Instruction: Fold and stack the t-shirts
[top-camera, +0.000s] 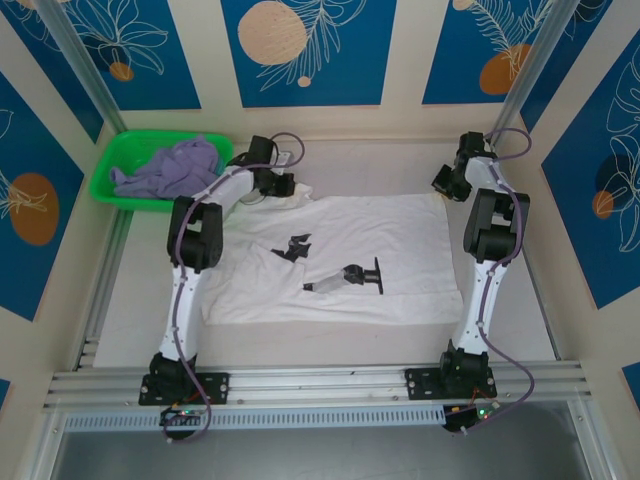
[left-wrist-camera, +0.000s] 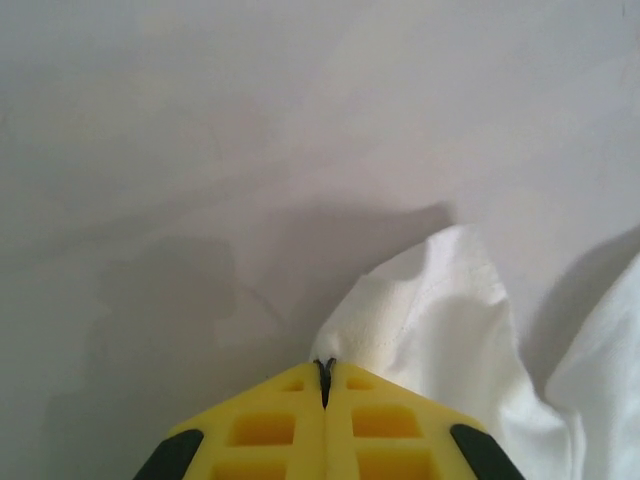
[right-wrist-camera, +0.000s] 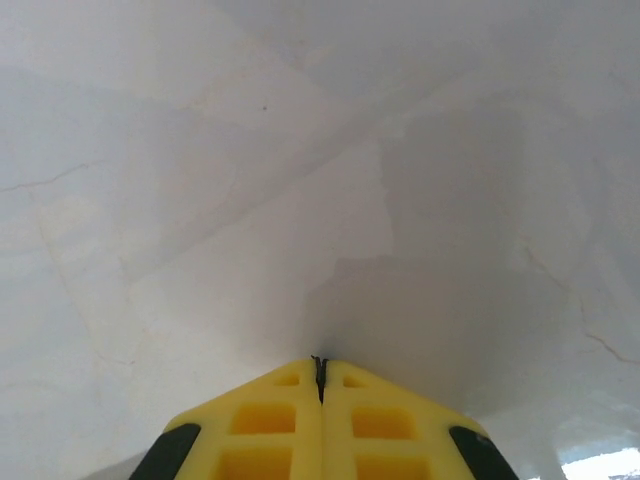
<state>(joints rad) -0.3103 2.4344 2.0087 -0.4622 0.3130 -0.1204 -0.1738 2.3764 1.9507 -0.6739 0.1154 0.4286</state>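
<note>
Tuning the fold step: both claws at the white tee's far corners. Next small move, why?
Probably raise both claws slightly. The left claw is shut on a far corner of the white t-shirt, which lies spread flat; the right claw is shut at the other far corner, its hold on cloth unclear. A small lift would confirm both pinches before folding.

White tee (top-camera: 400, 245) spread flat (print up); lavender tee (top-camera: 175, 168) crumpled in basket (top-camera: 125, 145).

I'm looking down on a pale table (top-camera: 330, 345), blue panels (top-camera: 345, 60) with orange circles lining cream walls (top-camera: 400, 60), metal rails (top-camera: 320, 385) running along the near edge
</note>
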